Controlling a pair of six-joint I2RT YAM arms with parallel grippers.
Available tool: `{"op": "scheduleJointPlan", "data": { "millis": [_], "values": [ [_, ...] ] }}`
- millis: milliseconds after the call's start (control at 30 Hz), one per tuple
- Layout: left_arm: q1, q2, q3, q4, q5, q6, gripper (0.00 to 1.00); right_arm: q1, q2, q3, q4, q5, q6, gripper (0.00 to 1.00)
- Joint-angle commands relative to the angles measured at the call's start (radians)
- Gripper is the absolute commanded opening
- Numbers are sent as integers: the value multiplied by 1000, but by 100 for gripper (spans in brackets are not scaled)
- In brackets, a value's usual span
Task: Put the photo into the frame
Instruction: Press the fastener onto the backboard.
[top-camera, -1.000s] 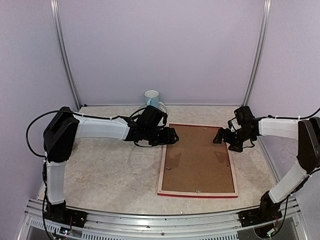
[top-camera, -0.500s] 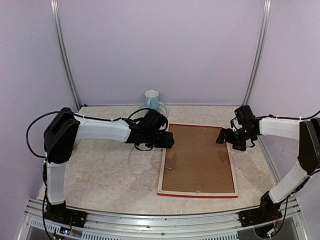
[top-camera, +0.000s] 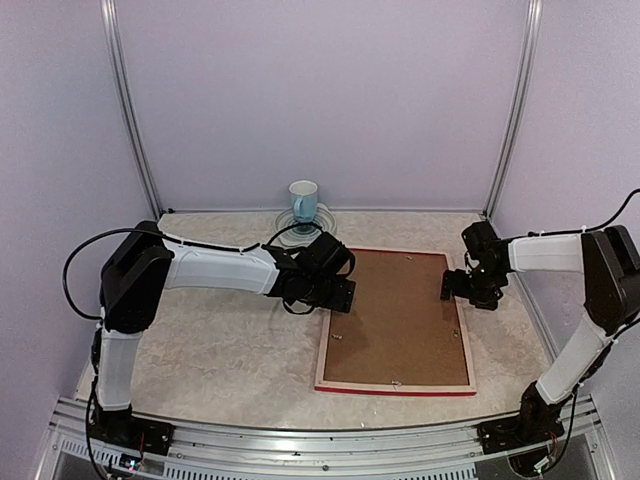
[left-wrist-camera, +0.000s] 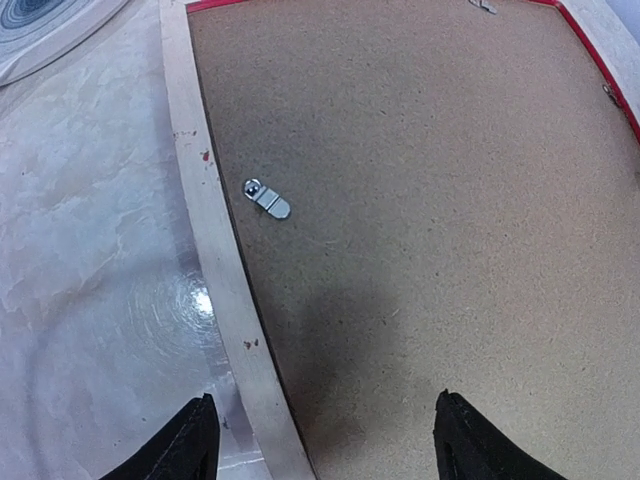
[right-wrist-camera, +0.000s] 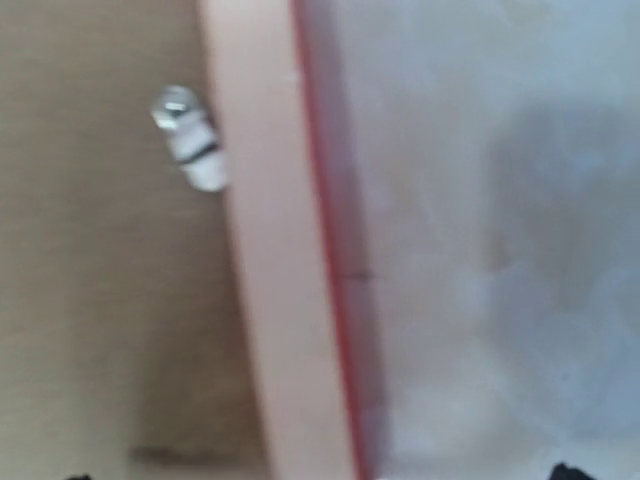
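Top external: my left end effector (top-camera: 340, 294) and right end effector (top-camera: 462, 288), both spread and empty, now sit lower, at opposite rails of the face-down red-edged rectangular wooden frame (top-camera: 322, 355), centre-right. I see no photo, so unclipping likely comes first.

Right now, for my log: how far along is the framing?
Done: nothing; the frame lies face down, backing board in it, no photo visible. In hand: left end effector and right end effector, open, hover over its side rails. Remaining: remove board, insert photo.
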Motion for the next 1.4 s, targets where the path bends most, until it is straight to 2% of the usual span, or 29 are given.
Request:
{"op": "scheduleJointPlan", "data": {
  "millis": [0,267,400,533,733,1067,1367],
  "values": [
    [-32,49,62,-59,-74,51,73,20,36,34,-23,81,-3,99],
    [-81,104,146,-139,-163,101,73,67,63,74,-61,170,5,99],
    [-104,73,133,-110,-163,128,73,86,23,79,-66,166,-2,99],
    [-145,17,128,-52,-106,190,73,97,-18,94,-79,164,-14,99],
    [-183,57,178,-78,46,247,72,99,-70,102,-99,151,-26,99],
    [-256,-21,58,-63,253,468,70,103,-147,83,-109,133,-49,99],
    [-319,10,85,-136,277,570,69,103,-141,79,-102,122,-52,99]
  ]
}}
